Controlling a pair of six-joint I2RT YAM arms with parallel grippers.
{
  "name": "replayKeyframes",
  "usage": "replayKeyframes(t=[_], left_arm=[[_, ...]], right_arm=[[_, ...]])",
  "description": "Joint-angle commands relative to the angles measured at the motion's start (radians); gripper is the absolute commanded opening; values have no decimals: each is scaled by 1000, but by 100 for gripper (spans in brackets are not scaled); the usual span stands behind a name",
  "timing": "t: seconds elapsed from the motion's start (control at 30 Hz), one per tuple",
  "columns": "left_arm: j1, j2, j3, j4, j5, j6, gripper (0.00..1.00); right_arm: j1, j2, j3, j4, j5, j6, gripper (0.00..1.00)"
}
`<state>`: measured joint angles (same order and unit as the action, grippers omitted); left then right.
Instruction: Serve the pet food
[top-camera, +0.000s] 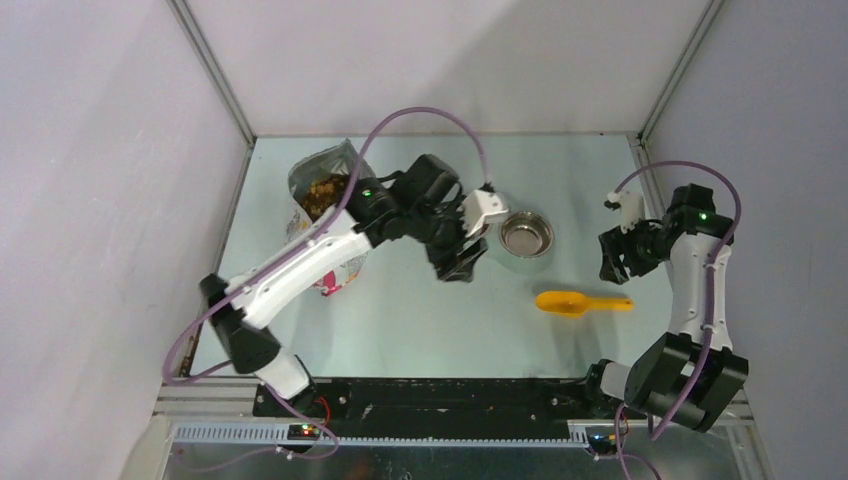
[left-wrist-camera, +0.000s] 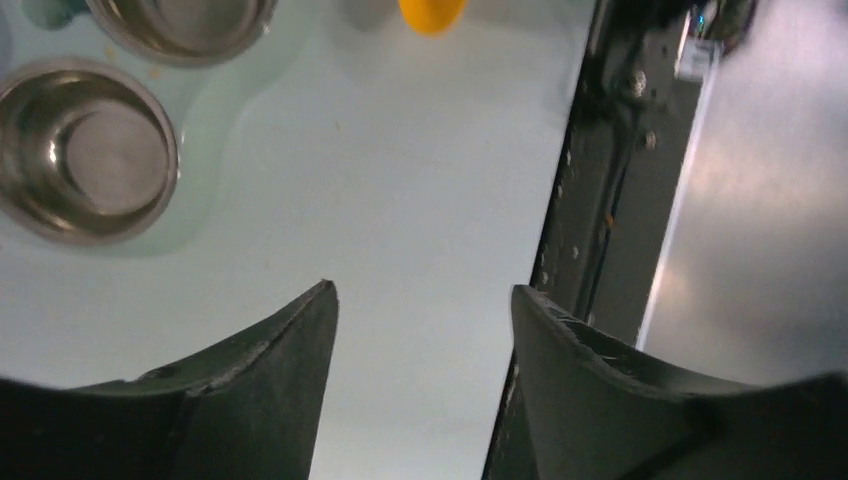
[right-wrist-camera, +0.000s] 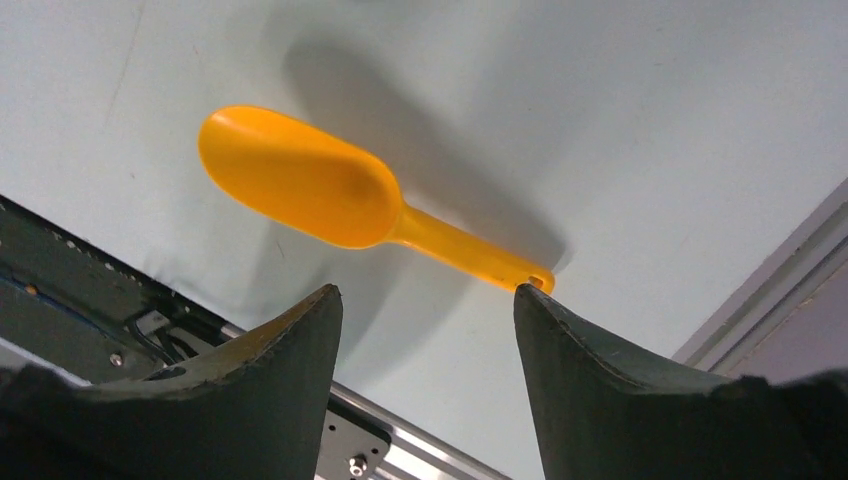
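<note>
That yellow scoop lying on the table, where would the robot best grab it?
By its handle, coming down from above. The scoop lies flat, and its slim handle points toward the right end effector, which is open and nearest. The scooping end is much wider and probably harder to pinch.

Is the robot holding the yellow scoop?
No, the yellow scoop lies flat on the table, and the right gripper above it is open with nothing between its fingers.
</note>
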<state>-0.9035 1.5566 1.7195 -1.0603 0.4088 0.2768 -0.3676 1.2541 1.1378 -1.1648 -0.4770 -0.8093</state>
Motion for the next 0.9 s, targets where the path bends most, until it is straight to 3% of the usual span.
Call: replayKeyframes(t=[0.0,0.07,0.1,0.3,0.57,0.77,0.87], left_arm=[[-24,151,80,266,-36,-184,59],[-39,247,139,307,1,-212,48],[-53,283,160,315,10,-222,47],[-90,475,226,419,42,-340,56],[-120,679,356,380,28,-283,49],[-126,715,359,439,6,-232,41],[-129,739,375,453,16,-239,29]], right_arm=[[-71,-71,6,39,-130,34,68],[-89,-137,5,39,-172,99,69],[-92,-190,5,32,-193,130,71],[-94,-337,6,104,-220,299,77],[-94,-302,6,191,-247,432,77],[-94,-272,5,217,-261,468,76],[-94,-271,5,239,-266,489,76]])
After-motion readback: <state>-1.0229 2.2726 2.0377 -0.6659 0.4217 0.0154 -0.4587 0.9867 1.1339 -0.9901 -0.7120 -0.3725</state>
